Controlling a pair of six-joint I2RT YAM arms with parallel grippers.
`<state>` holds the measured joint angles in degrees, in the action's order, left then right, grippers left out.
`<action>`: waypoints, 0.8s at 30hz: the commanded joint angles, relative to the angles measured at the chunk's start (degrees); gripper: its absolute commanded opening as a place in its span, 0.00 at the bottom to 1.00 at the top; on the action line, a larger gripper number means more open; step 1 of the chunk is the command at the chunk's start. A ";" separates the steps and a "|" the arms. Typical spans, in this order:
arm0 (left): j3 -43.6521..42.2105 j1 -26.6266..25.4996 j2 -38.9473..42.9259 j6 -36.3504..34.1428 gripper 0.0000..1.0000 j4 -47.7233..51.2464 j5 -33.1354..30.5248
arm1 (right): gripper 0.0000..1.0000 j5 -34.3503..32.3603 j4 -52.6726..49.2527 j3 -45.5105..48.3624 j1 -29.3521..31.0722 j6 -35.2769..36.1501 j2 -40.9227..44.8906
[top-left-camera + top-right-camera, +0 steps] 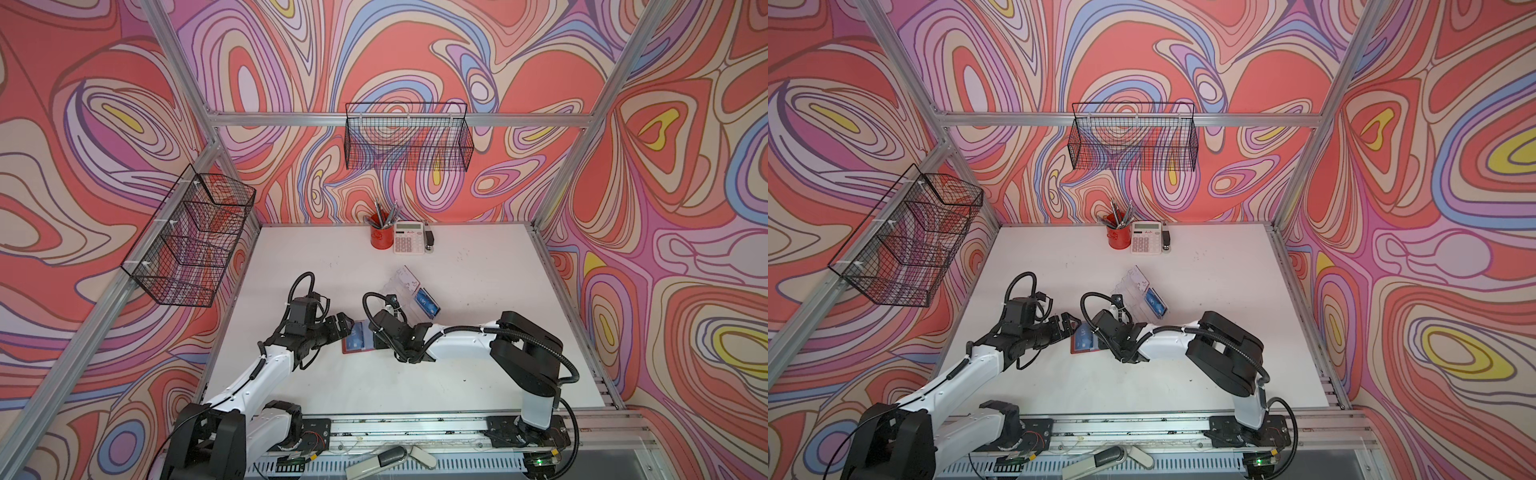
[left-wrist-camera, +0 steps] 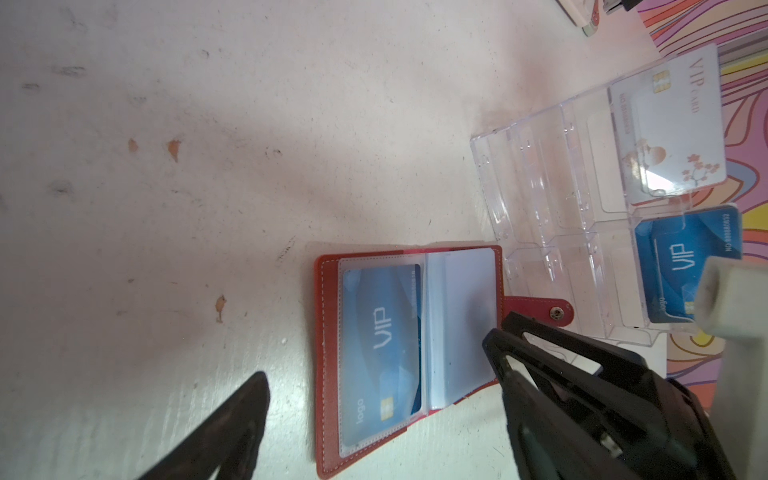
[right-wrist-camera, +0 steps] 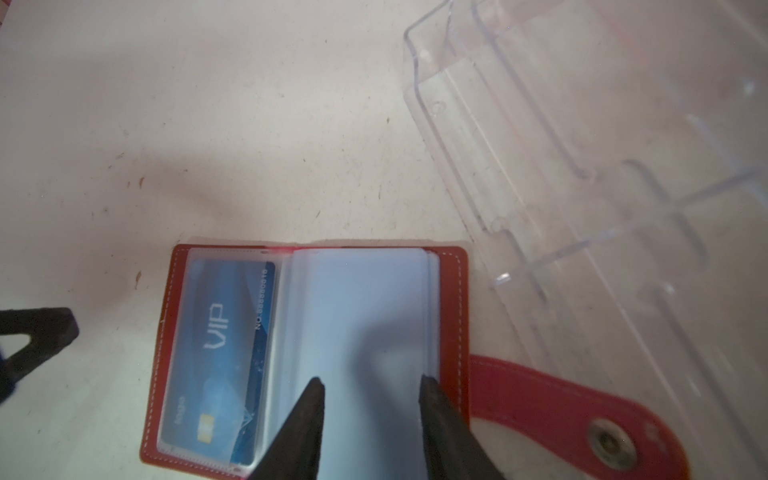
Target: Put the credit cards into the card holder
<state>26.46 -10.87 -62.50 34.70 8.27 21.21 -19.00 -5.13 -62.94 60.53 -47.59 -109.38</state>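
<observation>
A red wallet [image 1: 353, 348] [image 2: 328, 374] [image 3: 451, 316] lies open on the white table. Its left sleeve holds a blue credit card [image 2: 382, 345] [image 3: 220, 345]. Just behind the wallet stands the clear card holder [image 1: 405, 291] [image 2: 552, 199] [image 3: 582, 166], with a blue card [image 1: 426, 305] [image 2: 685, 266] and a white card [image 2: 669, 124] in its slots. My left gripper [image 1: 348, 328] [image 2: 382, 395] is wide open at the wallet's left edge. My right gripper [image 3: 372, 379] is over the wallet's empty right sleeve, its jaws apart with nothing between them.
At the table's back edge stand a red pen cup [image 1: 381, 237], a calculator [image 1: 408, 237] and a small black object [image 1: 430, 239]. Black wire baskets hang on the back wall [image 1: 409, 137] and the left wall [image 1: 195, 237].
</observation>
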 commanded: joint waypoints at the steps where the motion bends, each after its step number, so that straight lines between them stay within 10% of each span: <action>1: 1.14 -0.11 -0.17 -0.48 0.90 -0.71 0.23 | 0.40 0.33 -0.10 -1.33 0.45 -0.09 -1.76; 24: 1.31 -0.11 -0.95 -0.33 0.89 -0.81 0.60 | 0.39 2.55 0.24 -2.24 0.50 -1.34 -4.24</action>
<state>26.46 -10.87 -62.78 34.72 7.88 21.65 -18.02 -4.43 -64.34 60.58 -47.68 -111.48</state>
